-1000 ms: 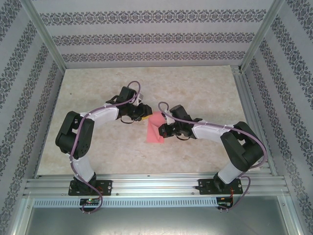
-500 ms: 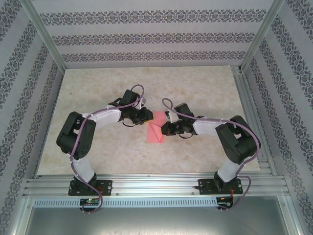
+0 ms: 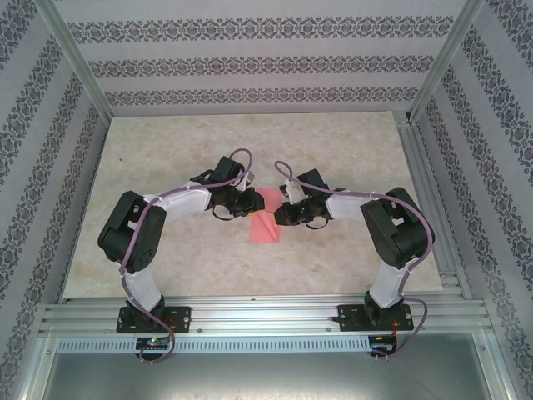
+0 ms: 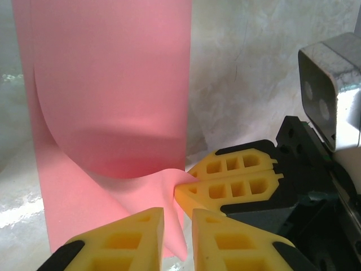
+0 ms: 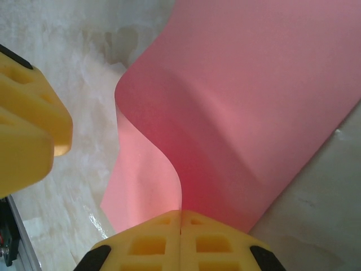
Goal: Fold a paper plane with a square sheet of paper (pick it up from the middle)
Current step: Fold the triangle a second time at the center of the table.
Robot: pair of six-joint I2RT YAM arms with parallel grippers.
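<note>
The square sheet of paper [image 3: 264, 225], plain pink-red, is half raised off the table and bent into a curl [image 4: 113, 113]. My right gripper [image 5: 180, 217] is shut on one edge of the sheet, which rises from its pads in an S-shaped bend [image 5: 237, 113]. In the top view the right gripper [image 3: 281, 211] is at the sheet's right side. My left gripper [image 4: 177, 217] faces it from the left [image 3: 251, 202], its jaws a narrow gap apart, with a pointed flap of the paper [image 4: 177, 237] hanging in that gap. The right gripper's fingers [image 4: 231, 180] pinch the paper just ahead.
The marble-patterned table [image 3: 166, 150] lies bare around the sheet. Aluminium frame rails [image 3: 250, 312] run along the near edge and the right side. Patterned walls enclose the back and sides. The two grippers' tips stand very close together.
The left gripper has moved right to the sheet and narrowed its jaws. The right gripper has shifted slightly lower, the paper still raised and curled.
</note>
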